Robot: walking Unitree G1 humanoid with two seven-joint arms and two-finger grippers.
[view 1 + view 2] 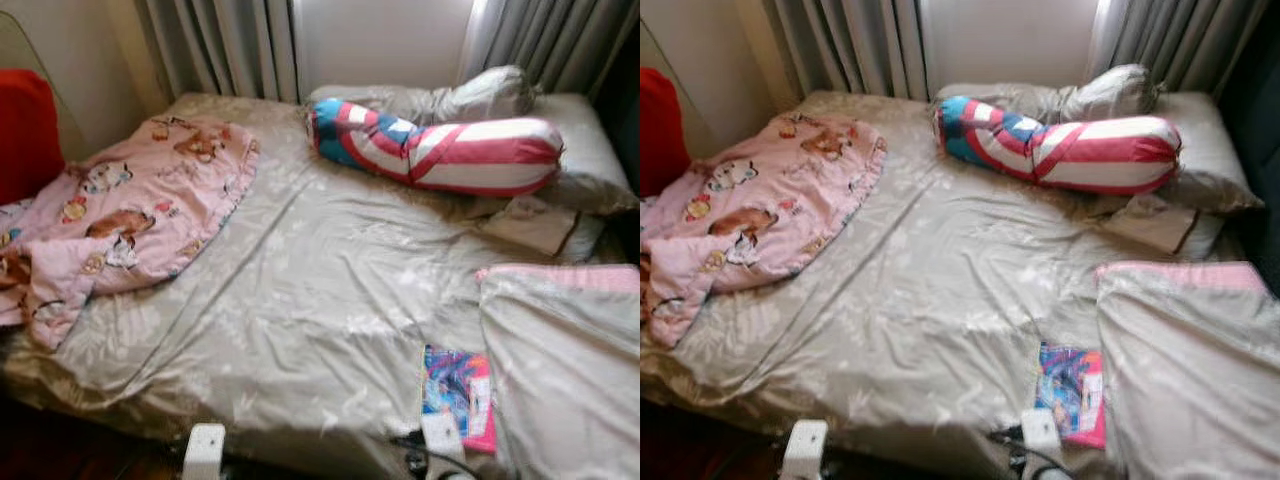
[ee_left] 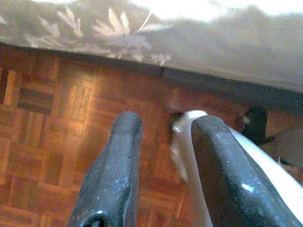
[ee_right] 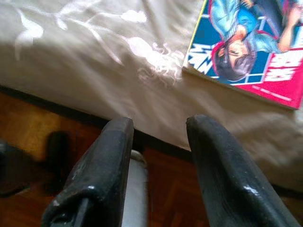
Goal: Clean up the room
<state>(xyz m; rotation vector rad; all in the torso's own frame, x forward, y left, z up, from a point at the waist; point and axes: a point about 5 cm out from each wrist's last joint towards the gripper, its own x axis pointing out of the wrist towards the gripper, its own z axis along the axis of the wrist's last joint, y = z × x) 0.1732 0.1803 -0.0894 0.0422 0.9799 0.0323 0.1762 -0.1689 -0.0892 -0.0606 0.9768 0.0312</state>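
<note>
Book (image 1: 458, 396) lies flat on the bed (image 1: 300, 300) near its front edge, just beside a folded quilt (image 1: 565, 370) at the front right corner. A pink blanket (image 1: 120, 215) is crumpled along the left edge; a striped bolster (image 1: 440, 145) lies by the pillows. Right gripper (image 3: 158, 156) hangs spread before the bed's edge, near the book; left gripper (image 2: 165, 156), also spread, hangs above the wood floor (image 2: 47, 142).

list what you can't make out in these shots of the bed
- Book: in the eye views its lower corner is hidden by the right claw; its title is cut off in the right wrist view.
- Red object: cut by the left edge in the left eye view.
- Small cream pillow: partly tucked under the striped bolster.
- Pink cartoon blanket: prints too blurred to identify.
</note>
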